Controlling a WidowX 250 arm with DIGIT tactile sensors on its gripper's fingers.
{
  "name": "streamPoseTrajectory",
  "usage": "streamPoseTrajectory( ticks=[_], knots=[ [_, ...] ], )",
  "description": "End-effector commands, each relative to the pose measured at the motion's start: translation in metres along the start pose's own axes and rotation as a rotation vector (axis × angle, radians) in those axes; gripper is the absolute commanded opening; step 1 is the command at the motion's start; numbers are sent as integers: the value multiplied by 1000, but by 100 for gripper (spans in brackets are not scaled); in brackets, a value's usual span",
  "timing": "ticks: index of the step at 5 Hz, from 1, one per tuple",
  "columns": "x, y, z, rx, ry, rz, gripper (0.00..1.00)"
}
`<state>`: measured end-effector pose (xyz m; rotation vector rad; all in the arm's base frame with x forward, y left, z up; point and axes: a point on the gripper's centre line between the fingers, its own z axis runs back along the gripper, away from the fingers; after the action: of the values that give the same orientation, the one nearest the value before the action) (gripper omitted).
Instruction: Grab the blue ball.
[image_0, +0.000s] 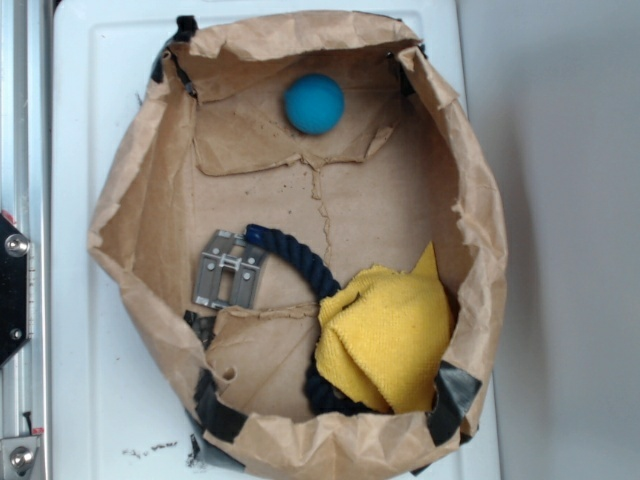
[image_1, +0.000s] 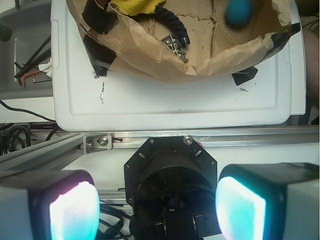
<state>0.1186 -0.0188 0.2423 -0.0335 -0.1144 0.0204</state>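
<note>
The blue ball (image_0: 314, 103) is a small plain teal sphere lying at the far end of a rolled-down brown paper bag (image_0: 140, 190). In the wrist view the blue ball (image_1: 238, 12) shows at the top right, inside the paper bag (image_1: 150, 55). My gripper (image_1: 157, 207) is open, its two glowing pads wide apart with nothing between them. It hangs over the robot's black base, well outside the bag and far from the ball. The gripper does not show in the exterior view.
Inside the bag lie a yellow cloth (image_0: 385, 335), a dark navy rope (image_0: 300, 260) and a small metal bracket (image_0: 230, 270). The bag stands on a white board (image_0: 90, 380). An aluminium rail (image_1: 210, 137) runs between the board and the robot's base (image_1: 170, 185).
</note>
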Motion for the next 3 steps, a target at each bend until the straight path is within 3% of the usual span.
streamPoseTrajectory(
  ticks=[1,3],
  knots=[
    [0,0,0,0,0,0,100],
    [97,16,-31,34,-96,218,100]
  ],
)
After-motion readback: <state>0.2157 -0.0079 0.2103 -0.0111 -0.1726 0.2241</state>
